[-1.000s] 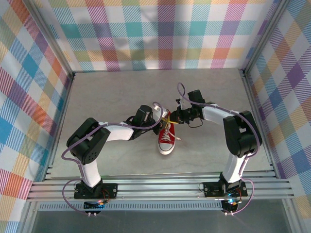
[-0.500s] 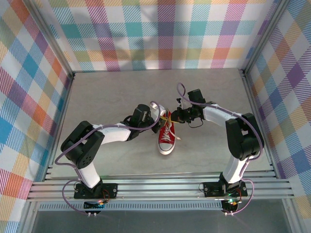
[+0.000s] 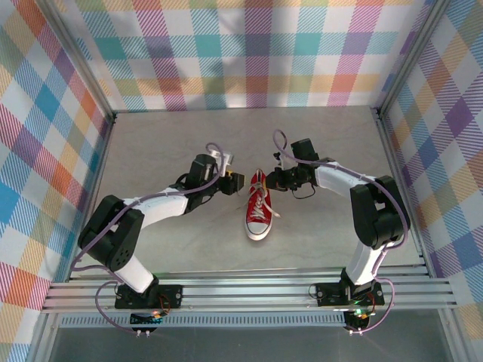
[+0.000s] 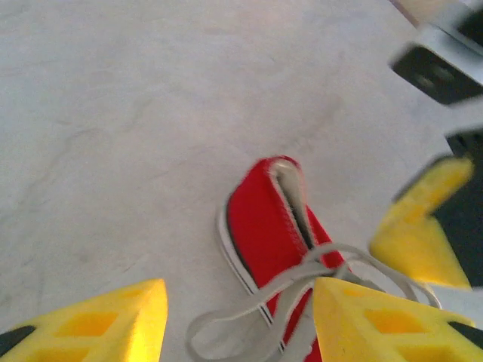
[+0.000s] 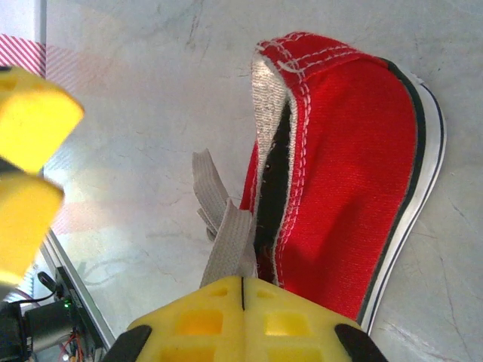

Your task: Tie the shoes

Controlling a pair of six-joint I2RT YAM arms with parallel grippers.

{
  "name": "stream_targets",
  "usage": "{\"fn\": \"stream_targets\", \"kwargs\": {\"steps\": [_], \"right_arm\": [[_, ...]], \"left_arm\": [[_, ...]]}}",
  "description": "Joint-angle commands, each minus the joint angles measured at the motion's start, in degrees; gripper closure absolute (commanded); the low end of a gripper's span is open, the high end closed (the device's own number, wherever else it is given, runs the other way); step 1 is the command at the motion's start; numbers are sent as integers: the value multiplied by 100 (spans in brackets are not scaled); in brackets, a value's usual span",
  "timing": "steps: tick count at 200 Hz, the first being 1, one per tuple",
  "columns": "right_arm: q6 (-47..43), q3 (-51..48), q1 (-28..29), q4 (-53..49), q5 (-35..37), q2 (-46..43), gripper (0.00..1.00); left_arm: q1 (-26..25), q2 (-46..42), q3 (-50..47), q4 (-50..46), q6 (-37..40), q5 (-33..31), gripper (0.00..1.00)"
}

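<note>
My left hand [image 3: 238, 179] hangs just left of the heel of the red sneaker [image 3: 258, 210], close to it but not touching. From my left wrist I see this hand [image 4: 235, 305] spread wide, its two yellow fingers [image 4: 113, 324] far apart at the bottom of the view and holding nothing. Between them lie the heel end of the sneaker [image 4: 260, 219] and a loose loop of white lace [image 4: 298, 283] that trails onto the grey worktop [image 4: 136, 113]. The sneaker stands on its sole near the middle of the worktop [image 3: 166, 151], with its white toe cap [image 3: 256, 232] pointing toward my bases and its heel toward the far checked wall [image 3: 249, 53]. Its lace [image 3: 264, 200] runs up the tongue toward the heel end. My right hand [image 3: 266, 179] sits just right of the heel, facing my left hand across it. From my right wrist, this hand [image 5: 241, 290] is closed, the two yellow fingers [image 5: 189, 324] pressed together with only a thin seam between them. A flat strand of the lace [image 5: 226, 237] runs down from beside the sneaker's [image 5: 339, 188] opening and into that seam, so I have it pinched. My left hand's yellow fingers [image 5: 26, 166] show at the left edge, apart from the lace.
</note>
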Motion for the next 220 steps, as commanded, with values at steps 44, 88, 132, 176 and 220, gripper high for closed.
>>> {"fn": "stream_targets", "kwargs": {"steps": [44, 88, 132, 176, 220], "right_arm": [[-364, -3, 114, -104, 231, -184, 100], [-396, -73, 123, -80, 382, -204, 100], [-353, -104, 123, -44, 596, -266, 100], [-360, -95, 123, -98, 723, -272, 100], [-368, -87, 123, -58, 731, -265, 100]], "left_arm": [[170, 833, 262, 44, -2274, 339, 43], [169, 1227, 150, 423, -2482, 535, 41], [101, 1731, 226, 1021, -2801, 1189, 44], [95, 1517, 20, 1290, -2928, 1269, 65], [193, 986, -334, 1318, -2836, 1253, 75]]}}
